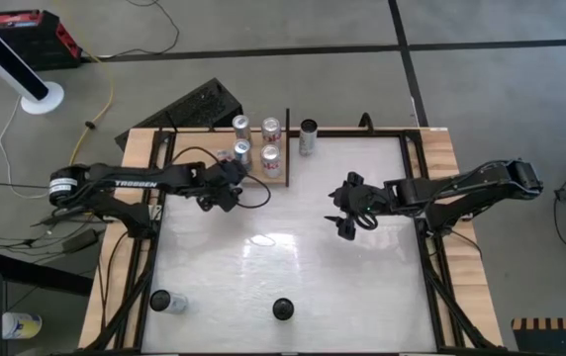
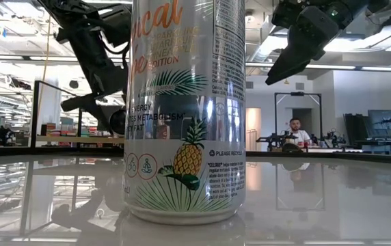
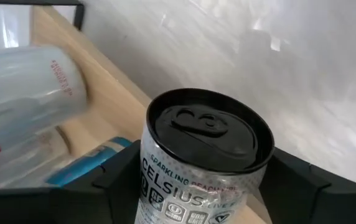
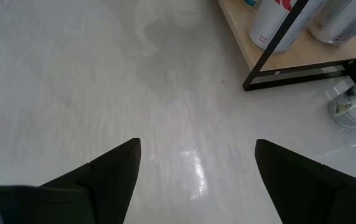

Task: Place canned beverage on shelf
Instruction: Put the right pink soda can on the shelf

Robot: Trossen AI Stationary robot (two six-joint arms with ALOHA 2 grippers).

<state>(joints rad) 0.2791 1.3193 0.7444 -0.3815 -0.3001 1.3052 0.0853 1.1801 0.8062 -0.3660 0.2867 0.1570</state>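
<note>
Our left tool (image 1: 226, 188) stands at the shelf's (image 3: 112, 99) near edge, its fingers (image 3: 119, 180) flanking a can (image 3: 206, 165) tipped on its side, long axis nearly level; whether they press it we cannot tell. Four more cans (image 1: 256, 141) stand on the shelf. Our right tool (image 4: 196, 180) hovers wide open, holding nothing, above the table (image 1: 293, 257).

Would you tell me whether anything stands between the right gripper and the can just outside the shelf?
Nothing visible does: only bare table lies between the right gripper and that can, and the shelf stands off to its side.
</note>
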